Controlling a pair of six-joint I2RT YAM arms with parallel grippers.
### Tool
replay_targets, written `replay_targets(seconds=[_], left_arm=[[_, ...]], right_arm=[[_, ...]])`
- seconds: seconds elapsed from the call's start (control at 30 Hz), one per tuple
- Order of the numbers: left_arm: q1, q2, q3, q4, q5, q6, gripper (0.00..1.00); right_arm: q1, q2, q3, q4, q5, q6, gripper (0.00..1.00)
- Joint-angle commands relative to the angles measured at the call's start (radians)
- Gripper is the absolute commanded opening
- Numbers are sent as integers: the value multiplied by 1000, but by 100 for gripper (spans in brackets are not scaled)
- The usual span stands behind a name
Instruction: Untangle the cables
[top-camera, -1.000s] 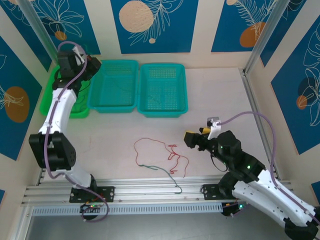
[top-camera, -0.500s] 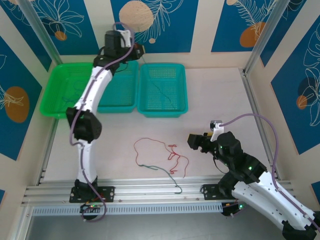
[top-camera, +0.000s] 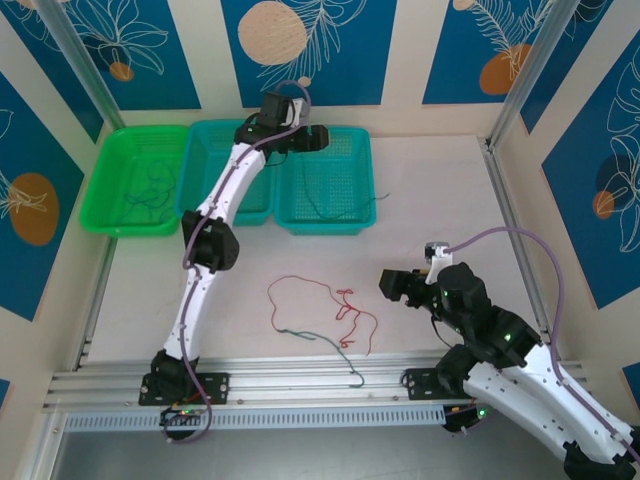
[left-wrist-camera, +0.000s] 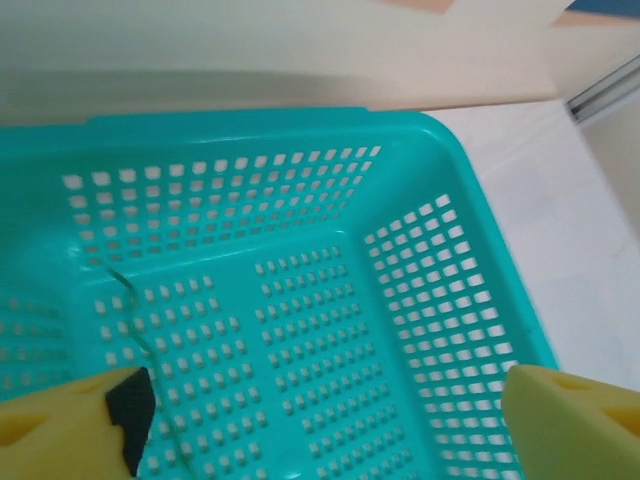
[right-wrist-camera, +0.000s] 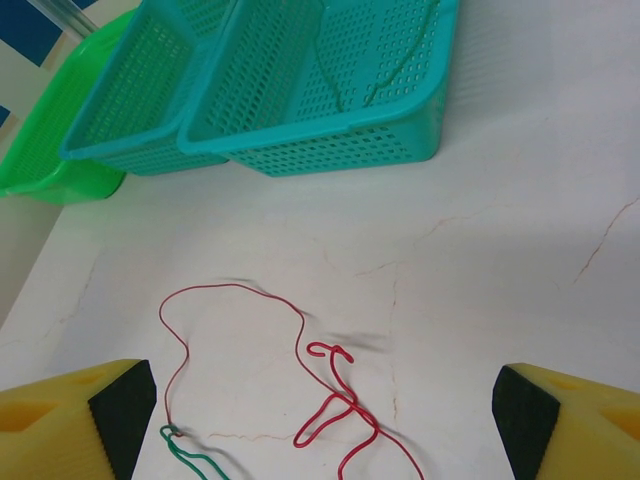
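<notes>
Left tool (left-wrist-camera: 330, 430) is held over the rightmost teal basket (left-wrist-camera: 250, 118), its jaws set wide apart; a dark green wire (left-wrist-camera: 128, 298) is seen on the mesh below. Right tool (right-wrist-camera: 320, 420) is likewise spread apart, and the red wire (right-wrist-camera: 348, 405), hooked to a green wire (right-wrist-camera: 187, 456), is laid on the bench (right-wrist-camera: 500, 240) just ahead.

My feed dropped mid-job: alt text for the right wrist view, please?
A thin red wire lies looped on the white table, meeting a green wire, framed by the open right gripper. Teal plastic baskets stand beyond.
</notes>
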Motion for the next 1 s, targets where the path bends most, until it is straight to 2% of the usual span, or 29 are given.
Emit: replay_targets(seconds=[0.0, 0.13, 0.27, 0.4, 0.53, 0.6, 0.7, 0.77, 0.97], left_arm=[[3, -118, 33, -95, -124, 90, 94], [10, -246, -62, -125, -79, 134, 98], [12, -450, -208, -145, 63, 232, 100], [9, -684, -400, -167, 182, 276, 100], [-32, -878, -565, -256, 167, 314, 100], [-54, -1004, -747, -220, 145, 276, 100], [-67, -1207, -1060, -105, 122, 197, 99], [-69, -1315, -1238, -61, 109, 154, 99], [-69, -1517, -1650, -2, 82, 52, 99]], right_arm=[[-4, -14, 34, -24, 9, 11, 89], [-3, -6, 29, 2, 5, 1, 89], [-3, 22, 50, -12, -3, -13, 89], [-3, 84, 61, -4, -81, -57, 89], [7, 192, 81, 34, -213, -100, 88], [29, 270, 108, 40, -281, -127, 86], [113, 382, 151, 35, -320, -168, 85], [195, 452, 176, 26, -281, -186, 85], [413, 687, 206, 80, -195, -260, 83]])
